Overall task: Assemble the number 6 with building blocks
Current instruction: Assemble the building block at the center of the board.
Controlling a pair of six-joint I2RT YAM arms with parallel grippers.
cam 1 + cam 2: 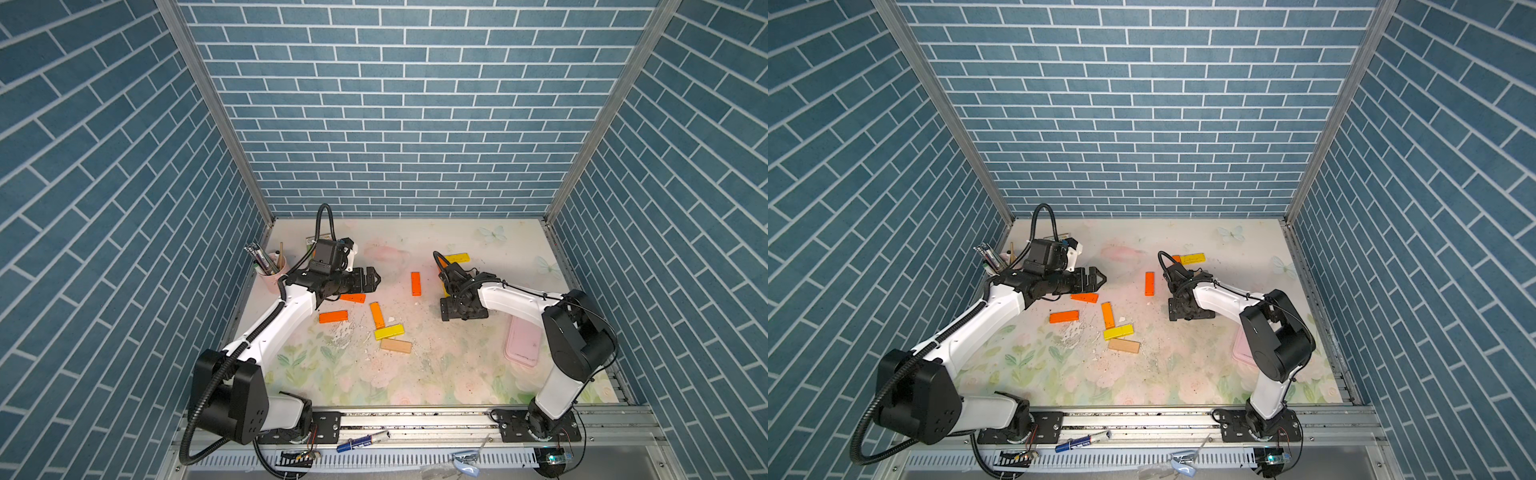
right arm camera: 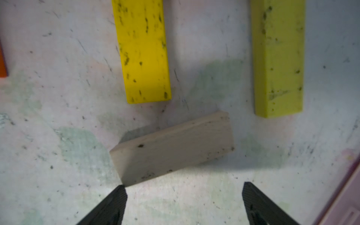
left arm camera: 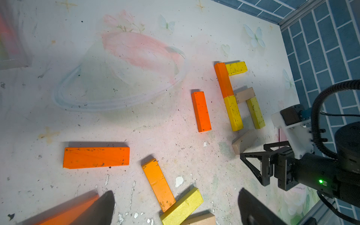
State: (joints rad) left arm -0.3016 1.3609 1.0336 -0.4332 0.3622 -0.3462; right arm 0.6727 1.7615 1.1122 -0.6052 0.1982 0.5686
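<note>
Several building blocks form a partial number 6 in the left wrist view: an orange bar (image 3: 223,79), yellow bars (image 3: 236,68) (image 3: 233,113) (image 3: 255,113) and a tan bar (image 3: 245,95). A second tan bar (image 2: 172,148) lies skewed below the two yellow uprights. My right gripper (image 2: 184,187) (image 1: 464,313) is open just in front of it, holding nothing; one fingertip (image 2: 119,191) sits at the bar's corner. My left gripper (image 1: 376,280) hovers open and empty above loose blocks: orange (image 1: 333,316), orange-yellow (image 1: 377,315), yellow (image 1: 389,332), tan (image 1: 396,345). A lone orange bar (image 1: 416,284) lies between the arms.
A pink tray (image 1: 523,340) lies at the right, partly under my right arm. A cup of pens (image 1: 270,272) stands at the far left beside the wall. White flakes (image 1: 343,334) litter the floral mat. A blue marker (image 1: 361,440) rests on the front rail.
</note>
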